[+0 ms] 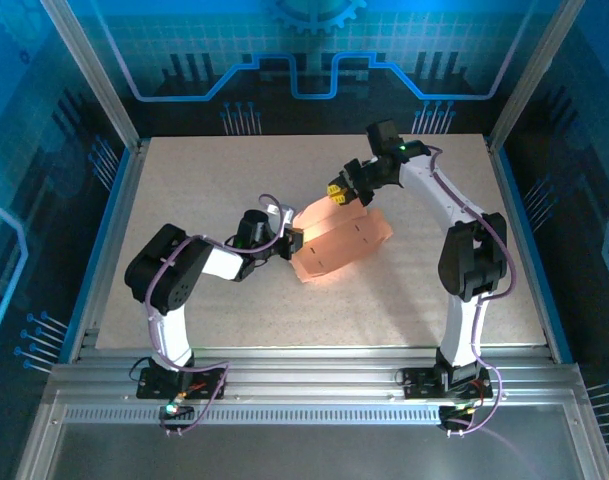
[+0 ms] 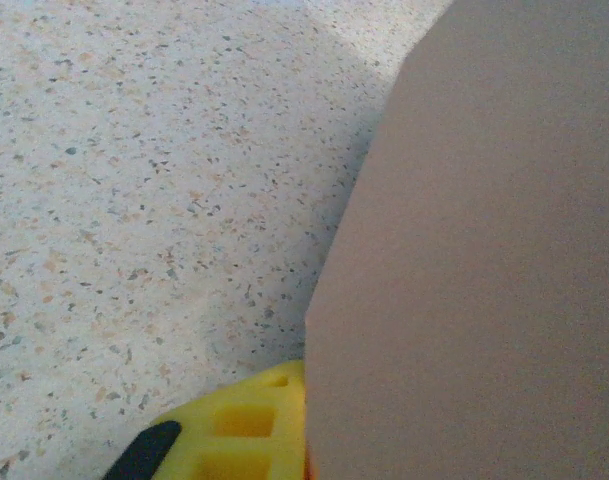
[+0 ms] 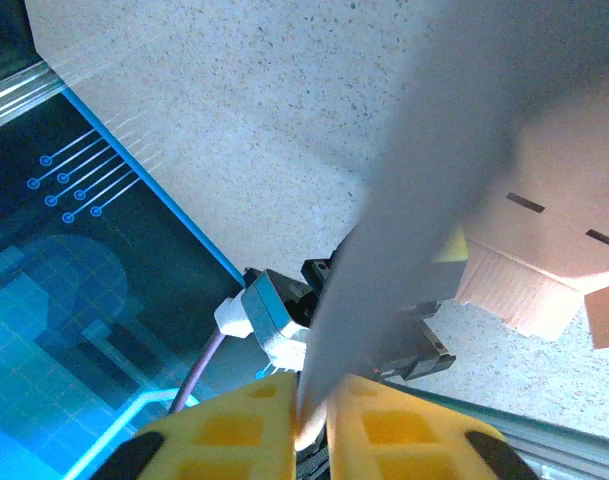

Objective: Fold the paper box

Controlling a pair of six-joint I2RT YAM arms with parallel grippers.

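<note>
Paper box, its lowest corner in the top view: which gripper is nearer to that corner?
Left. The left gripper grips the paper box at its left edge, close to that corner; the right gripper holds its far side.

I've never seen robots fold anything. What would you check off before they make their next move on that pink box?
1. Left gripper shut on the paper box at its left end: ok.
2. A flap sits between the fingers of the right gripper: ok.
3. Right gripper pinching that flap firmly: cannot tell.
4. Box rests on the table, away from its edges: ok.
5. Box closed up: not ok, end flaps stand open.
</note>
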